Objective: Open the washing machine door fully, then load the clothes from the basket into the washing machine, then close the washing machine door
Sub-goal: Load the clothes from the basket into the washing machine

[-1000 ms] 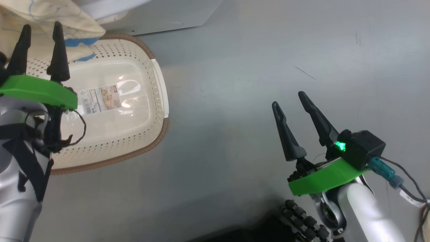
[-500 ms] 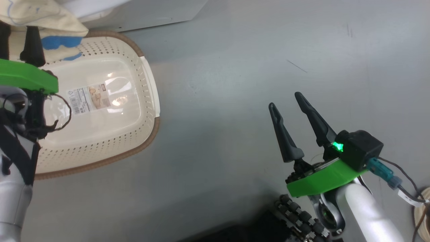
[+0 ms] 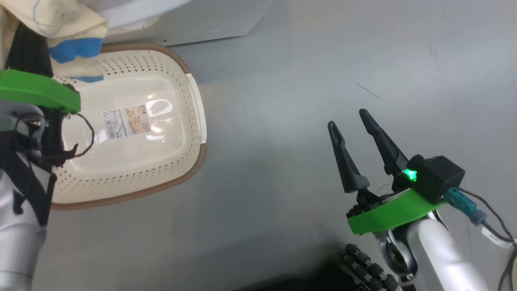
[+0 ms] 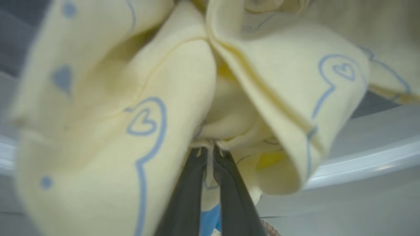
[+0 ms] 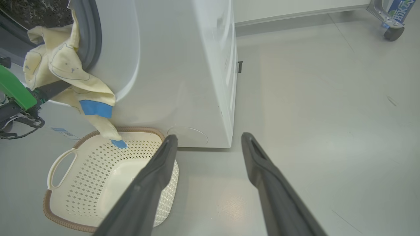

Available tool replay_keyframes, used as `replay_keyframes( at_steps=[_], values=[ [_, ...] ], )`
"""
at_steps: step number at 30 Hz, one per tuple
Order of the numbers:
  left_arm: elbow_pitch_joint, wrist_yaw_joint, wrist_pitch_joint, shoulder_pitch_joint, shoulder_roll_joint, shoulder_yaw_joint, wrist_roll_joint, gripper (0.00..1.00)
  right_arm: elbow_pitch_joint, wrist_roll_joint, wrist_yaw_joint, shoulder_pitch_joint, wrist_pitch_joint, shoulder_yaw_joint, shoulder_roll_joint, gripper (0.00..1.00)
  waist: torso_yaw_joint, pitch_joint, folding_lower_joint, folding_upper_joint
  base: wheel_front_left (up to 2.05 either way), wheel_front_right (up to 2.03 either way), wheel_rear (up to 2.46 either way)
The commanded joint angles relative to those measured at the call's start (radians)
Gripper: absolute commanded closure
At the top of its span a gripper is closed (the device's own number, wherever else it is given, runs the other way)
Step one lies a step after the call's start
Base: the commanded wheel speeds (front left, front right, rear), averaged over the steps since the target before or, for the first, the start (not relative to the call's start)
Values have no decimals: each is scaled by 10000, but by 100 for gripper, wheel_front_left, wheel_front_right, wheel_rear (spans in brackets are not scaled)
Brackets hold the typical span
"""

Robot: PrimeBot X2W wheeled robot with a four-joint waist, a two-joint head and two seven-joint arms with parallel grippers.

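Left gripper (image 4: 210, 151) pinches the pale yellow soft garment with blue outlined prints (image 4: 108, 98), upper left of the head view. Its tail dangles over the cream-white perforated plastic basket (image 3: 197, 109), lifted toward the big white washing machine (image 5: 183, 65) for loading, I'd judge. Right gripper (image 3: 346, 118) spread, idle, lower right.

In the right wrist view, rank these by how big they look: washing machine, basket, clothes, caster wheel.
1. washing machine
2. basket, nearer the camera
3. clothes, not far behind the basket
4. caster wheel, far off, so its small look is partly distance
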Motion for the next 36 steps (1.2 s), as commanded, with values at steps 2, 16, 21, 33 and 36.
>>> replay_keyframes(
  at_steps=[2, 16, 21, 33, 36],
  values=[
    [-960, -45, -114, -199, 333, 427, 84, 100, -134, 25, 0, 52, -96, 106, -58, 0, 185, -216, 0, 0, 0, 0, 0],
    [-2153, -34, 60, -76, 807, 229, -5, 100, 96, 184, 0, 4, -96, 152, -58, 0, 359, -681, 0, 0, 0, 0, 0],
    [-2373, 110, 378, -471, 1100, 207, 149, 100, 137, 266, 0, -6, -96, 233, -58, 0, 295, -762, 0, 0, 0, 0, 0],
    [-1850, 128, 1519, -1954, 1658, -161, 526, 100, 239, 468, 0, 46, -96, 532, -58, 0, -117, -899, 0, 0, 0, 0, 0],
    [-1531, 107, 1738, -2328, 1744, -286, 602, 100, 244, 513, 0, 91, -96, 623, -58, 0, -236, -917, 0, 0, 0, 0, 0]
  ],
)
